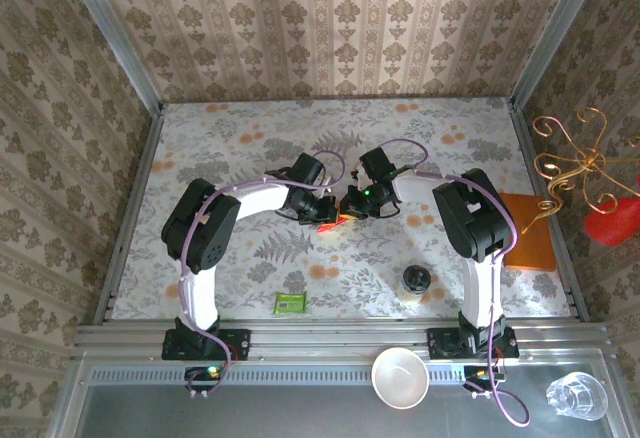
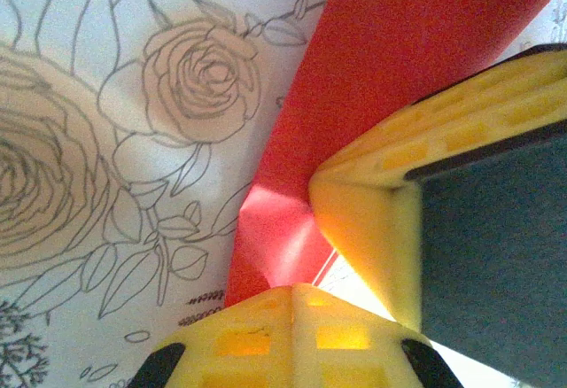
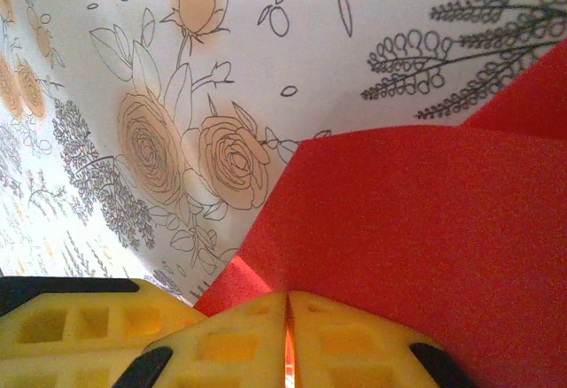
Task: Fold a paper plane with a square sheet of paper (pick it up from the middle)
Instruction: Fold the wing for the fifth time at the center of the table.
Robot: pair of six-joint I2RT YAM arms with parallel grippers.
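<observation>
The square sheet of paper (image 1: 327, 227) is bright red and creased, and in the top view just a small red patch of it shows under the two wrists at mid-table. My left gripper (image 1: 325, 208) and right gripper (image 1: 352, 206) meet tip to tip over it. In the left wrist view the paper (image 2: 390, 78) runs down into my left gripper (image 2: 294, 289), whose yellow fingers are pressed together on its folded edge. The right gripper's yellow finger (image 2: 399, 158) sits close beside it. In the right wrist view the paper (image 3: 416, 228) enters my right gripper (image 3: 288, 296), with red showing in the seam.
An orange pad (image 1: 528, 230) lies at the right edge of the table. A green packet (image 1: 290, 304) and a small jar (image 1: 415, 281) sit near the front. A white cup (image 1: 400, 376) and a glass (image 1: 577, 395) stand on the front rail. Patterned walls close three sides.
</observation>
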